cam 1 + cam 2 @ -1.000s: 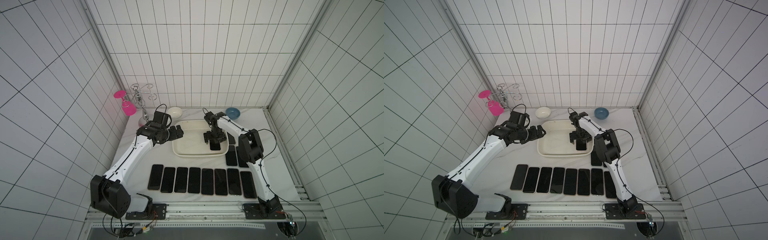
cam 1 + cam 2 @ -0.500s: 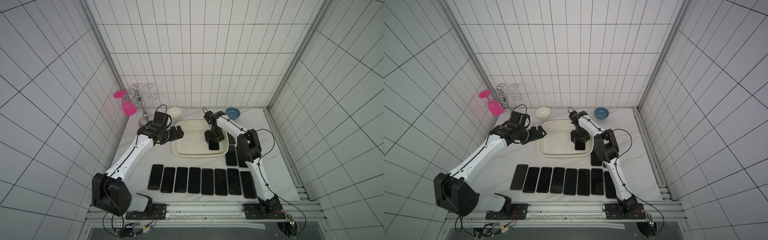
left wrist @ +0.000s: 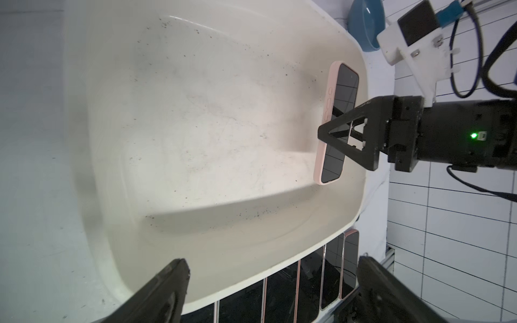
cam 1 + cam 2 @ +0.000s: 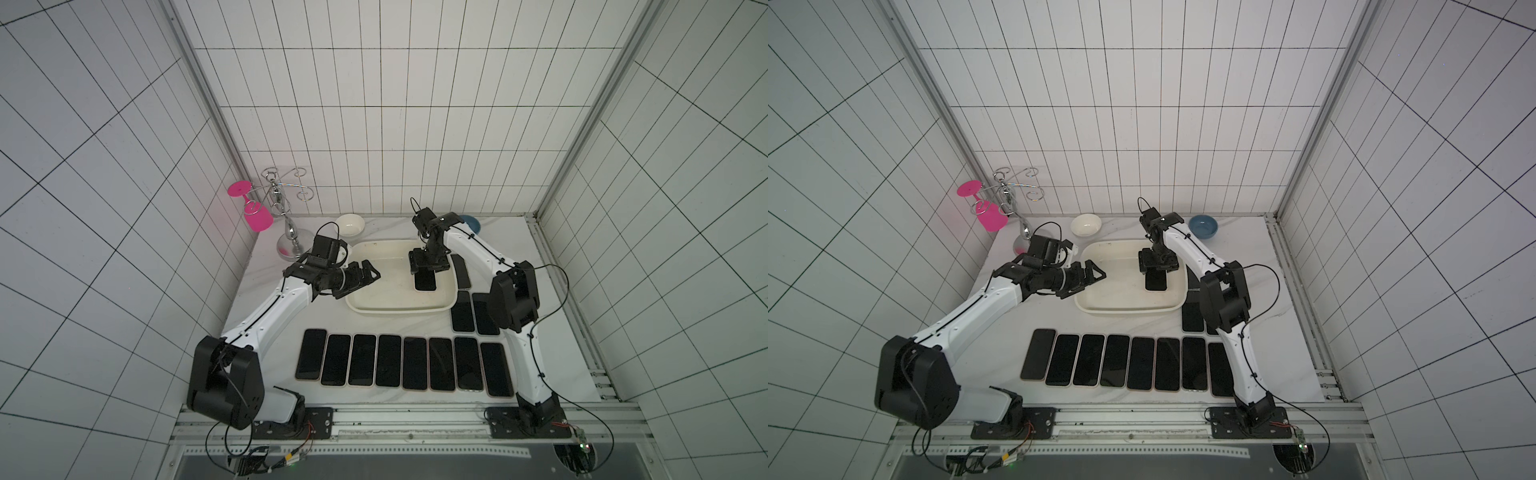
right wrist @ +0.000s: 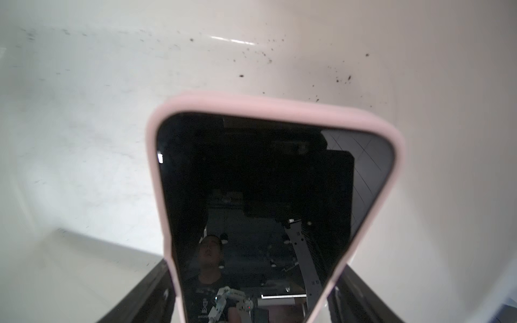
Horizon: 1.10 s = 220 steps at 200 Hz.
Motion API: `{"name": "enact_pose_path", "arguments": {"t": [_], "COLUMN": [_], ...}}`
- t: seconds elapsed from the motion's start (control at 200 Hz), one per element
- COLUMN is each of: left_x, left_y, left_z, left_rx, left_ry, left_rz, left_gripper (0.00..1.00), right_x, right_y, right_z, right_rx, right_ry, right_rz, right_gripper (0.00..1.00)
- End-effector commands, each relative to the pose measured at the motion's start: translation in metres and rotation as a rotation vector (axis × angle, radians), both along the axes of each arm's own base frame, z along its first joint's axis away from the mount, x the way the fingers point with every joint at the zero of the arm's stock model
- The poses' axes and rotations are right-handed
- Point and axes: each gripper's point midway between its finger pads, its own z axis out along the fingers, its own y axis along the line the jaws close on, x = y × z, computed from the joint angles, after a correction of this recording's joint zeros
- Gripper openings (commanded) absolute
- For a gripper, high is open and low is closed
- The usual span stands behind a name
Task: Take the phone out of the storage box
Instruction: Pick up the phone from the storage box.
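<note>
The storage box (image 3: pixel 195 125) looks scuffed plastic, the phone (image 5: pixel 265 181) glossy-screened (its case matt).

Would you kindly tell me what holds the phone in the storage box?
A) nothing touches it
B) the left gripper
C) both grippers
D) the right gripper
D: the right gripper has a finger on each long edge of the phone in the storage box, while the left gripper stands open and empty by the rim.
</note>
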Motion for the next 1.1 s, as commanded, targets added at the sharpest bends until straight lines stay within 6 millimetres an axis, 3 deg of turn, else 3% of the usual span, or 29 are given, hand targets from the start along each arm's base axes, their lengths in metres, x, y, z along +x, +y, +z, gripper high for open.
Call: {"name": "enact_pose_path", "arguments": {"t": [0.0,0.305,0.505,0.835,0.92,1.094], "left_x": [-0.003,-0.02,-0.01,0.011,0.012,0.01], "left_y": [-0.035,-0.095,-0.102,-0.107,-0.107,-0.103], "left_z": [0.013,0.009,-0.011,-0.01,-0.011,-0.016], "left_rx": [-0.156,-0.196,-0.169,-0.097,-0.087,-0.054], "left_ry": [-0.047,-0.099,-0.061,-0.082,-0.088,-0.087], "left_rz": [-0.081,-0.177,-0.145,-0.13,-0.135,-0.144], "left_gripper": [0.98,0.98,0.87,0.8,0.71,0.4], "right_x": [-0.007,-0.024,-0.033,-0.052,-0.054,-0.057], "right_y": [0.009,0.025,0.032,0.039,0.037,0.042], "right_z": [0.032,0.052,0.063,0.074,0.074,0.075], "right_rx": [0.096,0.22,0.303,0.385,0.383,0.42], "right_ry": [0.001,0.085,0.135,0.205,0.209,0.241], "right_rz": [0.016,0.052,0.056,0.072,0.071,0.077], "right_gripper": [0.54,0.53,0.53,0.52,0.52,0.52]}}
